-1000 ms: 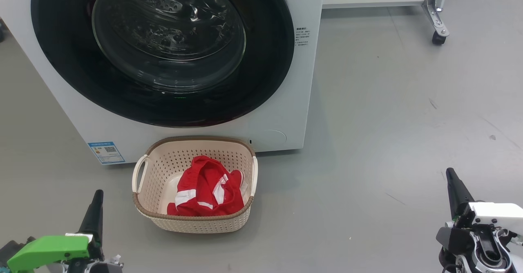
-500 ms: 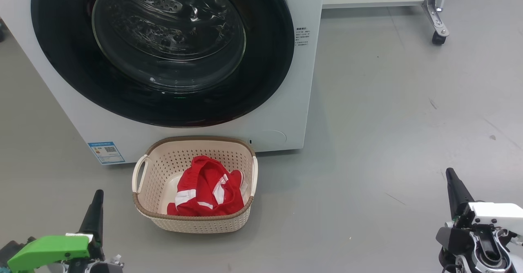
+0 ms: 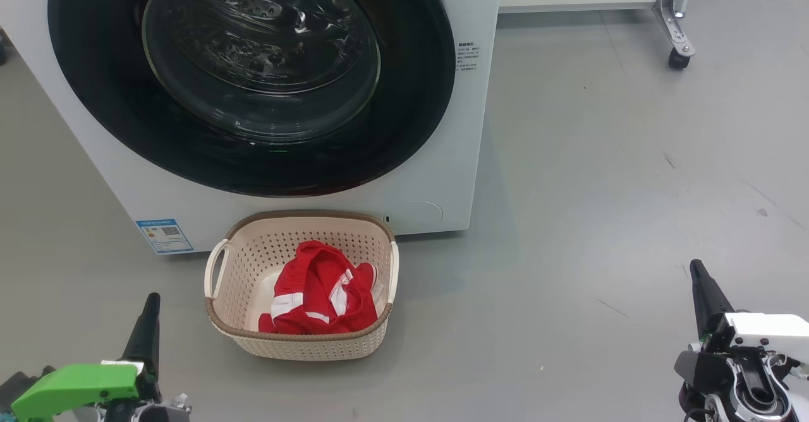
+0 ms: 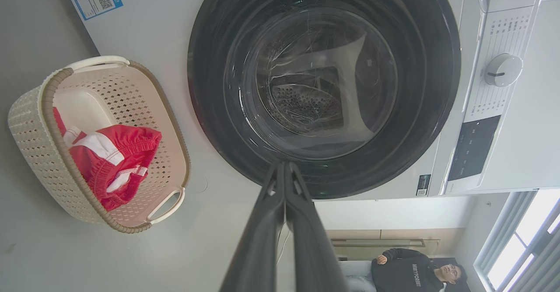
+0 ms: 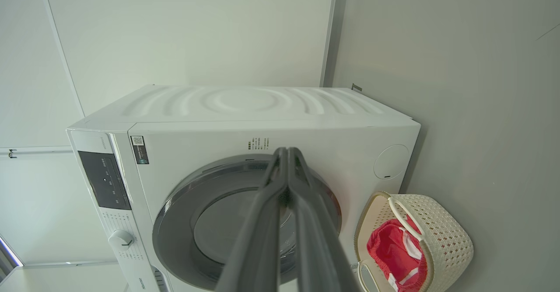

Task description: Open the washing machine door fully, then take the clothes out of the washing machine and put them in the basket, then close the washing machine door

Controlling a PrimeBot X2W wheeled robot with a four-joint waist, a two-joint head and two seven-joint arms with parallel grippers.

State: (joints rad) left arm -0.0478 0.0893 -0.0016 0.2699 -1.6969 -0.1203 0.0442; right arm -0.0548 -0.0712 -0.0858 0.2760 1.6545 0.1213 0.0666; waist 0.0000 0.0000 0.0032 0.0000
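The round black washing machine door (image 3: 253, 74) lies flat against the white washing machine (image 3: 455, 175), with the steel drum showing through its glass. Below it on the floor stands the cream basket (image 3: 297, 346), and the red clothes (image 3: 322, 295) with white stripes lie inside it. My left gripper (image 3: 150, 301) hovers low at the lower left, left of the basket, its fingers (image 4: 284, 169) pressed together and empty. At the lower right my right gripper (image 3: 695, 267) is shut too, fingers (image 5: 286, 156) touching, far from the basket (image 5: 442, 235).
A blue label (image 3: 163, 235) sits on the machine's lower front corner. A metal leg with a caster wheel (image 3: 677, 60) stands at the back right on the grey floor. In the left wrist view a person (image 4: 415, 270) in dark clothing is at the far side of the room.
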